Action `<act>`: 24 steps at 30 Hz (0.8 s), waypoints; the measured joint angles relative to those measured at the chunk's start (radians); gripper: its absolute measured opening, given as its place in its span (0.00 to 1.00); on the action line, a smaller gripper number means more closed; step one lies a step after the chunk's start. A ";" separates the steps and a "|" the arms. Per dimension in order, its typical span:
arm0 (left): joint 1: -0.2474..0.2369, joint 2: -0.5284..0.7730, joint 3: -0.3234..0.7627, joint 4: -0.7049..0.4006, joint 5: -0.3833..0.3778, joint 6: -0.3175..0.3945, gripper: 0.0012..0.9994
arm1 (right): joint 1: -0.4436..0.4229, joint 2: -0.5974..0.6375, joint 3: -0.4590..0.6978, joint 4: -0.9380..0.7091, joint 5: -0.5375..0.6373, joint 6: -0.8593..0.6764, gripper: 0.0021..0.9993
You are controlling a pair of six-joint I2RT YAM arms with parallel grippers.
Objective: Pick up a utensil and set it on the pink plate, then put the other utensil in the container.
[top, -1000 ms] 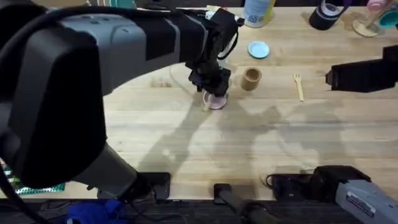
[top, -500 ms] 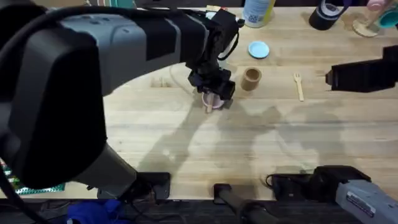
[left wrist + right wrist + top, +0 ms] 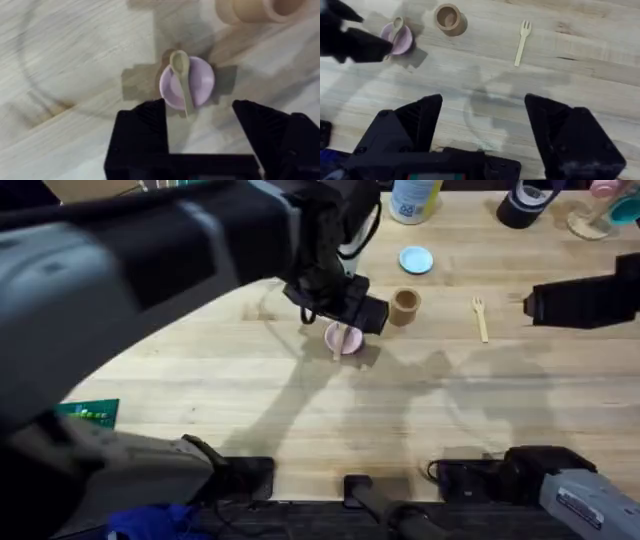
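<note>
While the left gripper (image 3: 345,315) hung over the pink plate (image 3: 343,338) overhead, its wrist view showed fingers (image 3: 142,125) spread, empty, the spoon (image 3: 182,80) just ahead on the plate; the right wrist's fingers (image 3: 417,120) were spread too, the fork (image 3: 521,42) ahead, right of the container (image 3: 448,18): descend squarely on its handle

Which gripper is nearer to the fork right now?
Right. The right gripper hangs open just short of the fork, which lies on the table. The left gripper is open over the pink plate, left of the container.
</note>
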 joint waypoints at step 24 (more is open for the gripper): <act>0.000 -0.385 0.003 -0.326 -0.075 0.120 0.99 | 0.000 0.000 0.000 0.000 0.000 0.000 1.00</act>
